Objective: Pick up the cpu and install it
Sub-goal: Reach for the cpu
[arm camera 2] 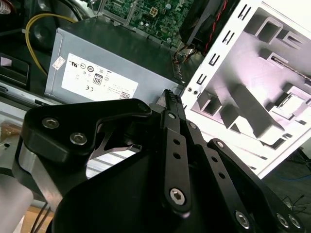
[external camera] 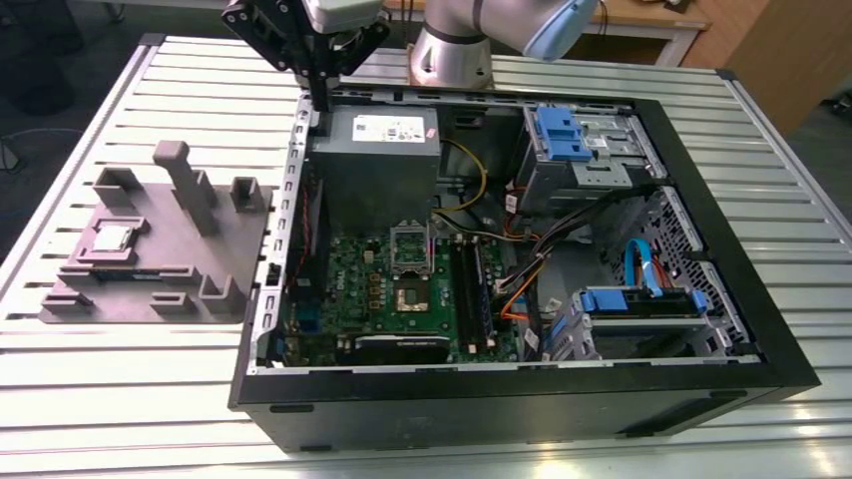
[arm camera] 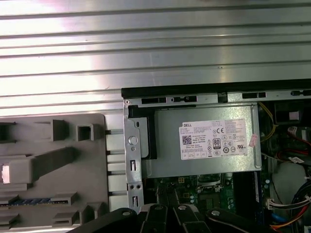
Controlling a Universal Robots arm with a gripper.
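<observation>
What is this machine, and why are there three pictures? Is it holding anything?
It is a silver robot arm with black jaws at its end. One picture comes from a camera standing off the arm; two come from cameras riding on its wrist. On the ribbed metal table lie an open black computer case and a grey plastic tray. The small square silver cpu rests in that tray. The jaws look closed and hold nothing; they hang over the case's corner, near the grey power supply box.

One cpu (external camera: 114, 238), one case (external camera: 533, 387), one tray (external camera: 160, 251).
</observation>
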